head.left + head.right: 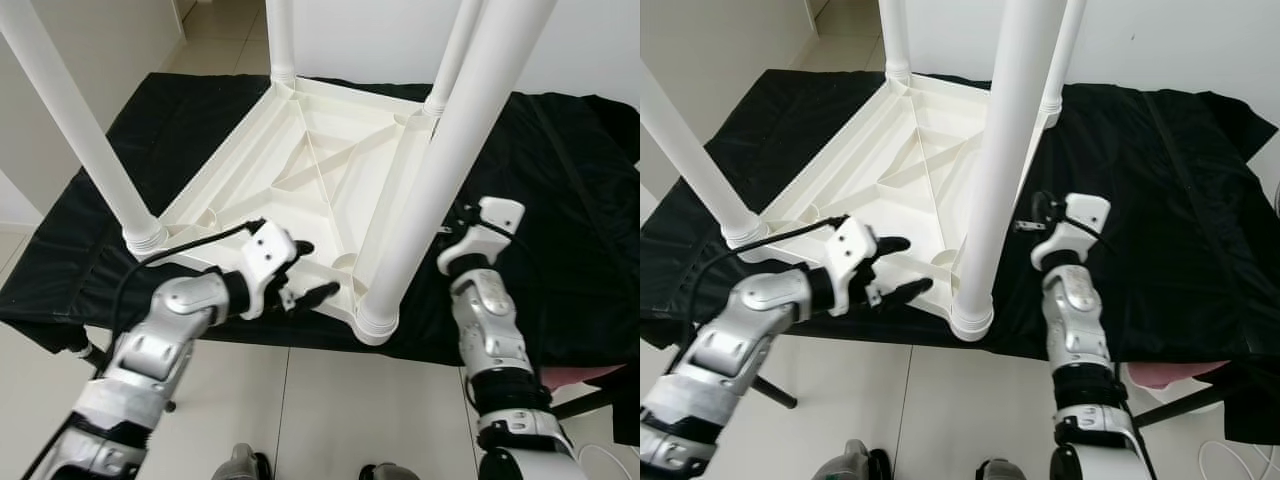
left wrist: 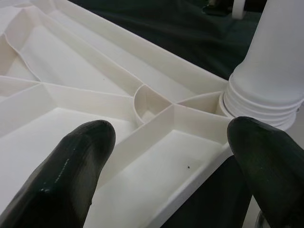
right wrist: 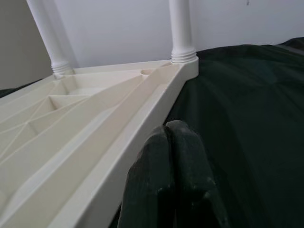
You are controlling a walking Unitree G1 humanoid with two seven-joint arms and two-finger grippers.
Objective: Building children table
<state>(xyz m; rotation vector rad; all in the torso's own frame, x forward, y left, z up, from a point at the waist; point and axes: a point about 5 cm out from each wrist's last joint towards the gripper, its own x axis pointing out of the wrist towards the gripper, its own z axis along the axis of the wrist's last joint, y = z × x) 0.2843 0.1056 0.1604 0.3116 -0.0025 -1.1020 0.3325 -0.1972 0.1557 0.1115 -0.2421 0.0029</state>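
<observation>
Black-draped worktop (image 1: 560, 180) holds my upturned white table (image 1: 330, 170), seemingly all four legs (image 1: 440, 170) fitted; left fingers (image 1: 310, 272) wide at its edge, right fingers (image 3: 168, 156) closed, empty.

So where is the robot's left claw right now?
In the left eye view, the left claw is open at the near edge of the upside-down white table, between its two nearest legs, above the black cloth.
</observation>
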